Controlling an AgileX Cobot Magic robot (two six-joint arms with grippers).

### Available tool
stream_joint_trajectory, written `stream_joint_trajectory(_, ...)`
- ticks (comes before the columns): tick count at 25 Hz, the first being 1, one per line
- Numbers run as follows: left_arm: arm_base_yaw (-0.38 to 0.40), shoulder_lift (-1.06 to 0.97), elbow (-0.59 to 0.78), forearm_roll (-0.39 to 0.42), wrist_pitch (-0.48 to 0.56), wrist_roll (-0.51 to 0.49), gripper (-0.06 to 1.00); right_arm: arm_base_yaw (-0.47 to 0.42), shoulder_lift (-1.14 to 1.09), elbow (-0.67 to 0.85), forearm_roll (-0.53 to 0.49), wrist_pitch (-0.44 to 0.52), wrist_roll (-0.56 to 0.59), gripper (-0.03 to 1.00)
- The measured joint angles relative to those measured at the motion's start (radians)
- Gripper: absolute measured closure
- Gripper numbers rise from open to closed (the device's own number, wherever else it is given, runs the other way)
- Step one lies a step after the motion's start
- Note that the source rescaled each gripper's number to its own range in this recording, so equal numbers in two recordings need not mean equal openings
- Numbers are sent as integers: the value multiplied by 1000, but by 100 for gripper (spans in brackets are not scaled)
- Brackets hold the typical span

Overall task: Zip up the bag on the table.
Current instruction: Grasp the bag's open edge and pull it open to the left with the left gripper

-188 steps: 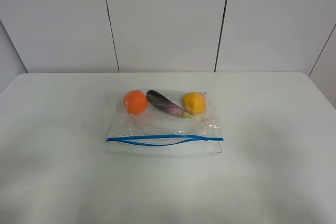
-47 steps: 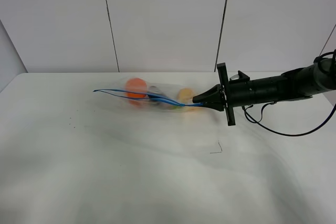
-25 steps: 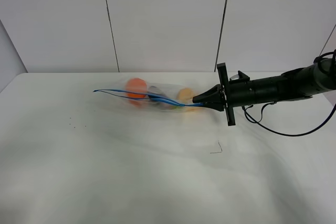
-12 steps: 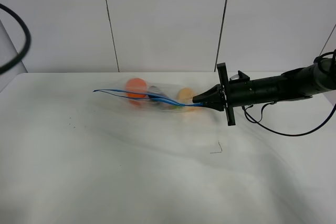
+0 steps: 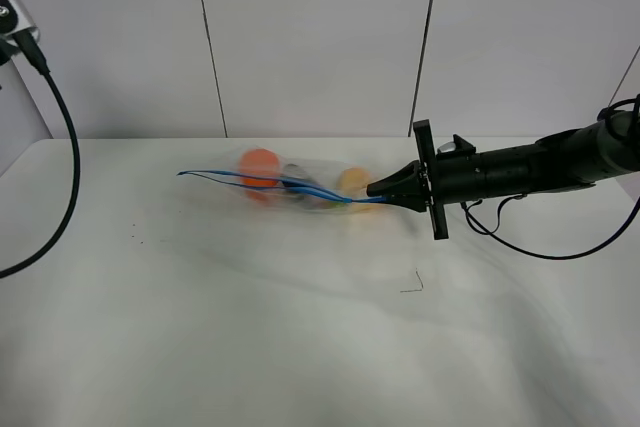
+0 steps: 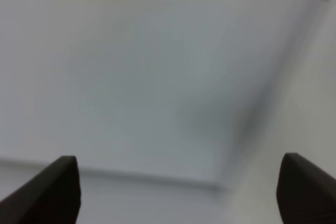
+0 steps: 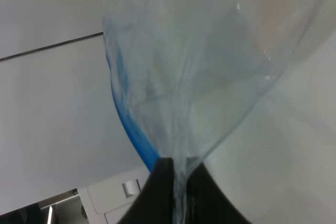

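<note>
The clear bag [image 5: 300,182] hangs partly lifted off the white table [image 5: 300,347], with an orange fruit [image 5: 260,162] and a yellow fruit [image 5: 352,181] showing through it. Its blue zipper strip [image 5: 270,182] sags from the free left end to the right end. There my right gripper [image 5: 376,190] is shut on the strip's end; the right wrist view shows its fingers [image 7: 163,182] pinching plastic and blue strip [image 7: 128,124]. My left gripper [image 6: 178,157] is open with nothing between its fingers and faces blurred white surfaces. In the exterior high view only a part of the left arm [image 5: 12,7] shows, far left of the bag.
A black cable [image 5: 62,167] hangs from the left arm over the table's left end. Another cable [image 5: 545,252] loops under the right arm. A small dark mark [image 5: 412,283] lies on the table in front of the bag. White wall panels stand behind.
Part of the left arm and its cable have come into the top left of the exterior high view. The right arm has come in and partly lifted the bag by its strip's end.
</note>
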Motion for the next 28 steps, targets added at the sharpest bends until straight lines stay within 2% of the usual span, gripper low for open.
stream_joint_trajectory(4,-7,80,1,58,-281,132,-3,0,0,0,0,0,-2,97)
stream_joint_trajectory(6,-29,108,1,106,-349,159,-3,0,0,0,0,0,-2,97)
stream_joint_trajectory(13,-244,199,5,138,-347,128,-2,0,0,0,-1,0,-2,97)
stream_joint_trajectory(20,-526,284,109,139,-365,123,-2,0,0,0,-1,0,-2,97)
stream_joint_trajectory(25,-675,339,205,154,-515,48,-2,0,0,0,-4,0,-2,97)
stream_joint_trajectory(28,-706,395,223,157,-621,-29,-2,0,0,0,-4,0,-2,97)
